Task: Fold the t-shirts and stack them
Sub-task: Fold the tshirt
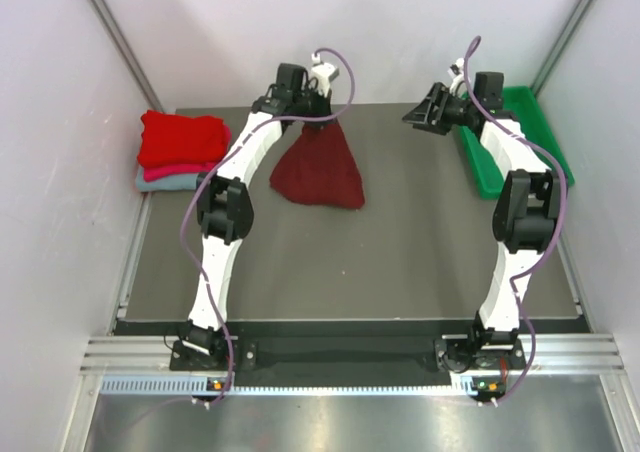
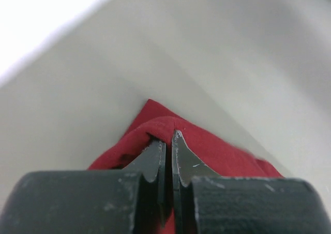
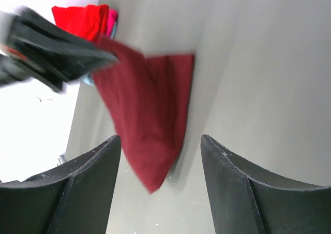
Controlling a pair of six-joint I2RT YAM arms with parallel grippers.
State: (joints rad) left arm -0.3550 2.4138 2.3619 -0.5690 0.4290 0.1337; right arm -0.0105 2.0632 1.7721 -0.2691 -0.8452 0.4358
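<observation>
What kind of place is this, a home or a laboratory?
Probably a laboratory robot cell: white panel walls enclose a grey table, and the left arm and right arm are bolted to a metal rail.

**Open near half, crowded far corners**

From the centre of the table (image 1: pixel 400 262), 4 to 8 o'clock lies open between the arms. At 11 o'clock the maroon shirt (image 1: pixel 320 167) hangs from the pinching left gripper (image 1: pixel 321 113), with its hem on the surface. Folded shirts (image 1: pixel 180 144) block 10 o'clock. The green tray (image 1: pixel 540 122) fills 2 o'clock, beside the spread right gripper (image 1: pixel 412 117).
</observation>
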